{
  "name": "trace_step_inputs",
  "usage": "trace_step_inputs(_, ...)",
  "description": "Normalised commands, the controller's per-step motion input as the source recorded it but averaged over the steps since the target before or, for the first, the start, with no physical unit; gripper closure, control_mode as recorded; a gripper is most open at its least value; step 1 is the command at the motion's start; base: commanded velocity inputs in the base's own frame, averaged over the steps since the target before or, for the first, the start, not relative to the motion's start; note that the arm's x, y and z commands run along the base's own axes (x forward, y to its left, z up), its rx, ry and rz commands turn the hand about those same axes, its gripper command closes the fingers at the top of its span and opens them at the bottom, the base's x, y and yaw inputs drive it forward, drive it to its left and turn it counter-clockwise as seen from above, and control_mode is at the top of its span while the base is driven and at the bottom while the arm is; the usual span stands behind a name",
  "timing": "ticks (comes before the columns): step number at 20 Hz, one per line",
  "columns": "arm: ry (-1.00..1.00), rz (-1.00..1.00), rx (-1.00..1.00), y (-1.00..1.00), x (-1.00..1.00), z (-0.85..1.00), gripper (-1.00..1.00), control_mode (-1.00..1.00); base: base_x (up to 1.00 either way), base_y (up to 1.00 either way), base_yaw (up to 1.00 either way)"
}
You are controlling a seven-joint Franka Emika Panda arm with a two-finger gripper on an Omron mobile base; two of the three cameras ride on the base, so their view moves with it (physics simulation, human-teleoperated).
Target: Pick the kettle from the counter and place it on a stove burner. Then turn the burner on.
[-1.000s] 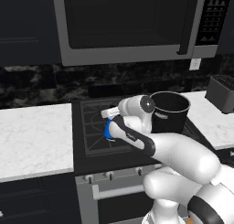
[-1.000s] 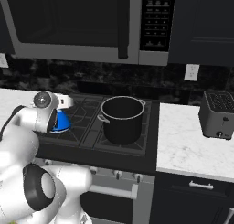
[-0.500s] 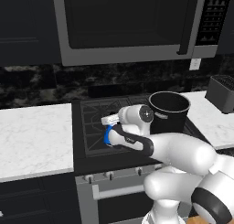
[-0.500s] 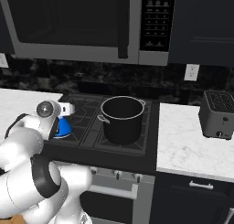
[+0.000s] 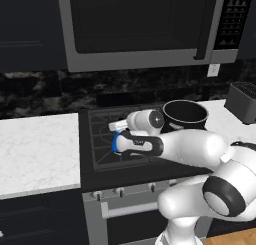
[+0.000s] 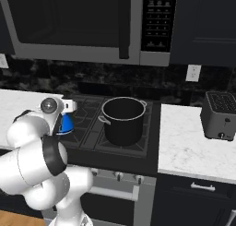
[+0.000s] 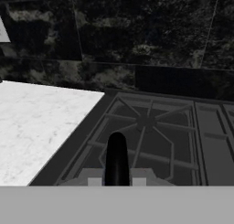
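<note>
A white robot arm is holding a small blue kettle (image 5: 116, 142) over the front-left burner (image 5: 107, 148) of a black stove in a dark kitchen. The pincer (image 7: 116, 179) is pressed together on the kettle's thin black handle (image 7: 116, 160), which is rising between the finger tips in the hand view. From the right base view the kettle (image 6: 66, 123) is sitting low at the near left corner of the cooktop, just beside the arm's wrist; whether its base is already resting on the grate or hanging just above it cannot be told.

The pickup from the white marbled surface (image 5: 37, 149) looks done, and the carry to the stove is all but finished. By this showing, what is left is setting the kettle down squarely on the grate, letting go of the handle, and then reaching for a knob (image 5: 119, 191) on the stove's front panel to light that burner.

A large black pot (image 6: 123, 119) is standing on the cooktop to the right, well apart from the kettle, and a toaster (image 6: 220, 115) is sitting on the far surface.
</note>
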Motion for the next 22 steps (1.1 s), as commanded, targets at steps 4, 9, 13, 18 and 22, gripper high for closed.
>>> trace_step_inputs(4, 0.00, 0.00, 0.00, 0.04, 0.28, 0.00, 1.00, -1.00, 0.00, 0.00, 0.00)
trace_step_inputs(9, -0.02, 0.00, 0.00, 0.08, 0.23, -0.06, 1.00, -1.00, 0.00, 0.00, 0.00)
trace_step_inputs(13, -0.06, 0.00, 0.00, 0.08, 0.15, -0.16, 1.00, -1.00, 0.00, 0.00, 0.00)
trace_step_inputs(18, -0.04, 0.00, 0.00, 0.09, 0.17, -0.15, 1.00, -1.00, 0.00, 0.00, 0.00)
trace_step_inputs(22, 0.00, 0.01, 0.00, 0.10, 0.07, -0.04, 1.00, -1.00, 0.00, 0.00, 0.00)
